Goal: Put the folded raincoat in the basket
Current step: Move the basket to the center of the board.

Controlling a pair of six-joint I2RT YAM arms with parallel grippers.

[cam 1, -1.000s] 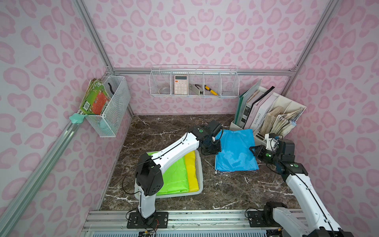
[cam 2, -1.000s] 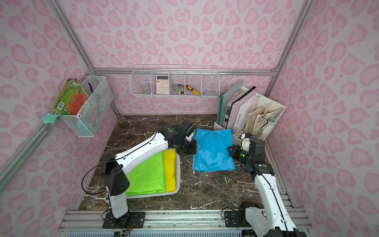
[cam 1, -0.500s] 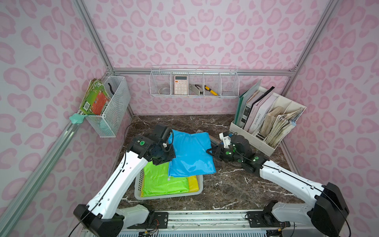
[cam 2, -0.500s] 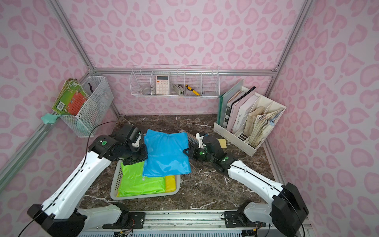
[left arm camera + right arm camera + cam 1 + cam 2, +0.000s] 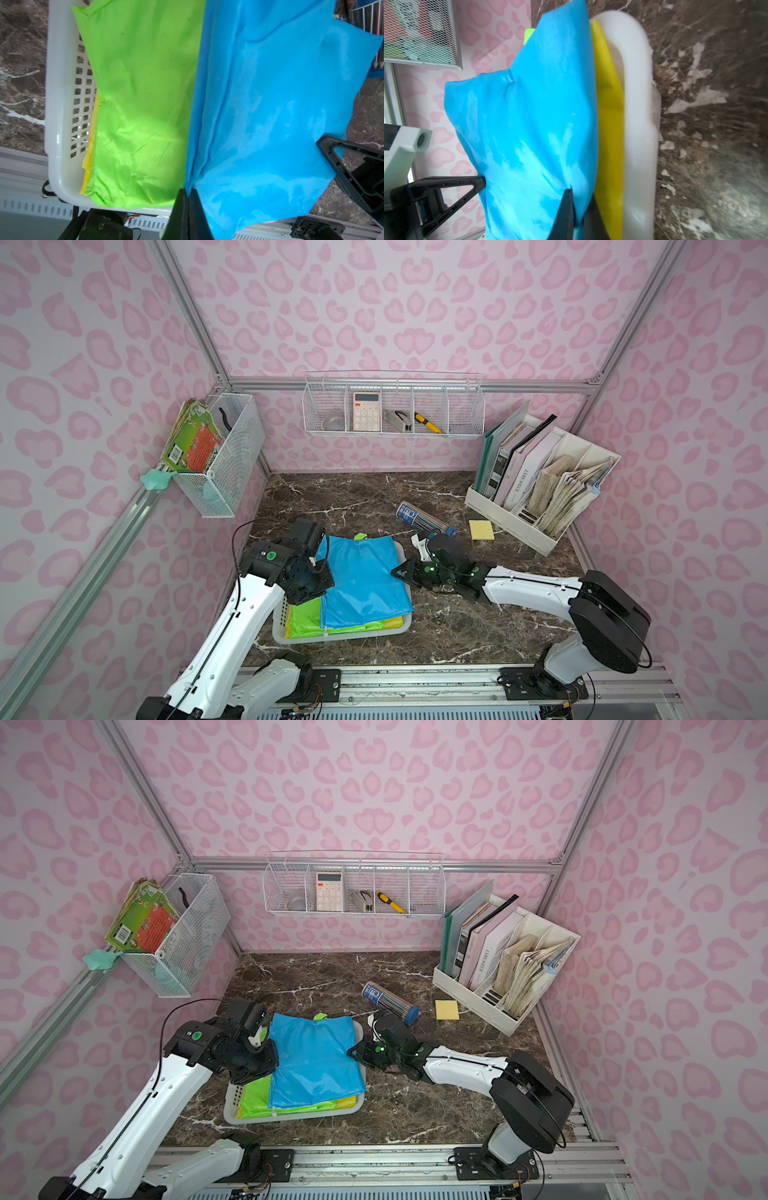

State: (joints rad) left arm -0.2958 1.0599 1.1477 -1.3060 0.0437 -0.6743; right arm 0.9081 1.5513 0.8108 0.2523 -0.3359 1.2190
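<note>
The folded blue raincoat (image 5: 361, 580) (image 5: 313, 1060) is stretched between my two grippers over the low white basket (image 5: 340, 638) (image 5: 291, 1115). It covers most of a green raincoat (image 5: 305, 614) and a yellow one (image 5: 395, 621) lying inside. My left gripper (image 5: 321, 572) (image 5: 188, 192) is shut on the blue raincoat's (image 5: 270, 114) left edge. My right gripper (image 5: 398, 571) (image 5: 576, 194) is shut on its (image 5: 529, 124) right edge, just above the basket's right rim (image 5: 639, 124). The perforated basket wall (image 5: 58, 104) shows beside the green one.
A tube of pencils (image 5: 422, 519) and a yellow sticky pad (image 5: 481, 529) lie behind my right arm. A file organiser (image 5: 540, 481) stands at the back right. A wire rack (image 5: 392, 408) hangs on the back wall, a wire-mesh bin (image 5: 224, 452) on the left wall.
Both arms have carried the blue raincoat leftwards from the right half of the table to over the basket, and it now hangs over the green and yellow ones.
</note>
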